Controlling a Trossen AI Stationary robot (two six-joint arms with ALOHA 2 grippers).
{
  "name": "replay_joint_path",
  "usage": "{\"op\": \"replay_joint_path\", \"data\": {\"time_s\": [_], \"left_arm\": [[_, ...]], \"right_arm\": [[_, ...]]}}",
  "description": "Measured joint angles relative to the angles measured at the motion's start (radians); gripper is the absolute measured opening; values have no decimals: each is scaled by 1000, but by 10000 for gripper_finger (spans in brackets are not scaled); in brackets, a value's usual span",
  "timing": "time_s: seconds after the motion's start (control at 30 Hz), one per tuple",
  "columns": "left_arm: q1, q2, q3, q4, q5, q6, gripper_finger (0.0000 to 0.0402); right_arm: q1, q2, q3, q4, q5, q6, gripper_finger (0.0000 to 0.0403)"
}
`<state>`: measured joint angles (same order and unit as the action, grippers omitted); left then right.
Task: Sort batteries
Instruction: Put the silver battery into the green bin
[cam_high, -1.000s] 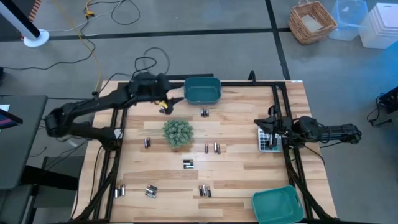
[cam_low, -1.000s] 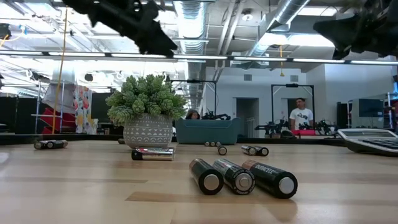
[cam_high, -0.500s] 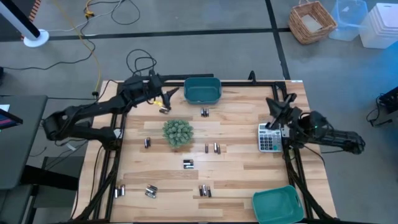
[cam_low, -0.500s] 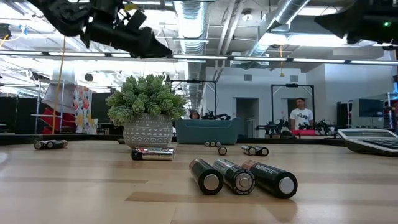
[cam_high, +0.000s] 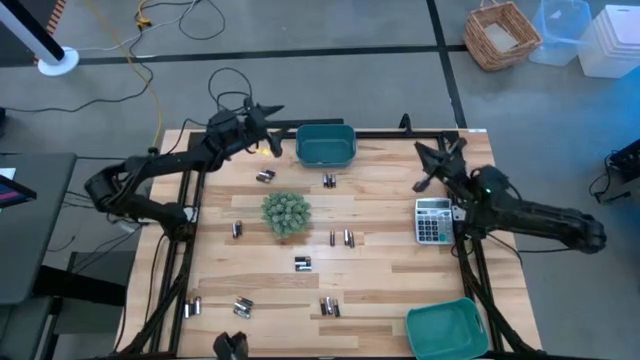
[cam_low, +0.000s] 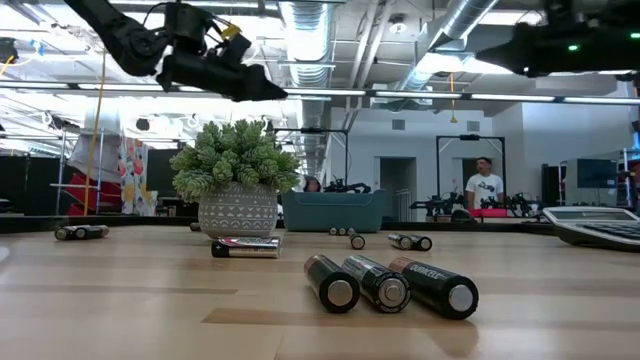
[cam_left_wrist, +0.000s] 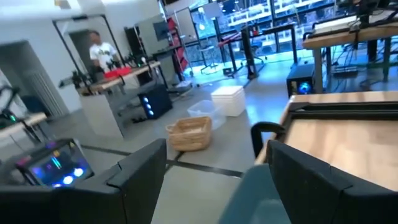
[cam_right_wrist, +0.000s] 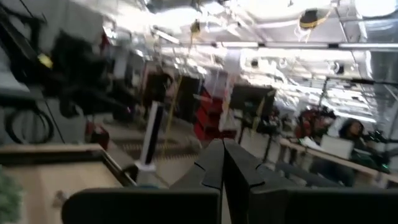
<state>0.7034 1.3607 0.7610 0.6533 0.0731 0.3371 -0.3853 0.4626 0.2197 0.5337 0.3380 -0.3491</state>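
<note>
Batteries lie scattered in small groups on the wooden table: one group (cam_high: 265, 176) near the far left, three below the far teal bin (cam_high: 326, 145), more at the middle (cam_high: 341, 238) and several along the near edge (cam_high: 329, 307). In the low view three dark ones (cam_low: 390, 285) lie side by side up close. My left gripper (cam_high: 272, 113) hovers open at the far edge, just left of the far bin, with nothing between its fingers (cam_left_wrist: 143, 180). My right gripper (cam_high: 424, 162) is shut and empty, raised beyond the far end of the calculator (cam_high: 434, 220).
A potted plant (cam_high: 286, 213) stands left of centre. A second teal bin (cam_high: 447, 328) sits at the near right corner. The black frame rail (cam_high: 455, 190) runs along the right side. Bare wood lies between the battery groups. People stand in the room beyond the table.
My left gripper has swung toward the far edge, from over the far-left batteries to beside the far bin, and tipped up to level, still open. My right gripper has risen and swung from above the calculator toward the far edge, staying shut. No battery has moved.
</note>
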Motion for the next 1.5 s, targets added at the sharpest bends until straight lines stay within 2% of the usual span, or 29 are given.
{"op": "replay_joint_path", "data": {"time_s": [0.13,0.23,0.37,0.43,0.53,0.63,0.77,0.87,1.03,1.17,1.27,1.5], "left_arm": [[30,53,50,-6,0,78,270],[71,85,80,-5,21,123,270],[173,154,113,0,252,29,270],[214,199,129,0,333,-19,270],[247,254,154,-1,360,-38,270],[258,280,176,2,362,2,270],[255,290,206,16,370,66,270],[260,289,231,15,356,40,270],[270,289,252,11,233,-164,270],[276,289,258,9,77,-255,270],[284,288,260,-17,12,-271,270],[286,289,260,-208,-27,-199,270]], "right_arm": [[-78,157,78,-4,-77,1,27],[-161,257,140,-15,-224,11,27],[-321,417,211,-54,-492,77,27],[-400,503,248,-56,-608,117,27],[-494,616,315,-51,-714,160,27],[-546,709,382,-58,-777,167,27],[-578,803,465,-58,-787,144,27],[-606,869,537,-53,-772,129,27],[-650,967,637,-57,-732,196,27],[-664,1015,687,-58,-729,271,27],[-666,1036,706,-59,-729,324,27],[-665,1075,711,-83,-729,336,27]]}}
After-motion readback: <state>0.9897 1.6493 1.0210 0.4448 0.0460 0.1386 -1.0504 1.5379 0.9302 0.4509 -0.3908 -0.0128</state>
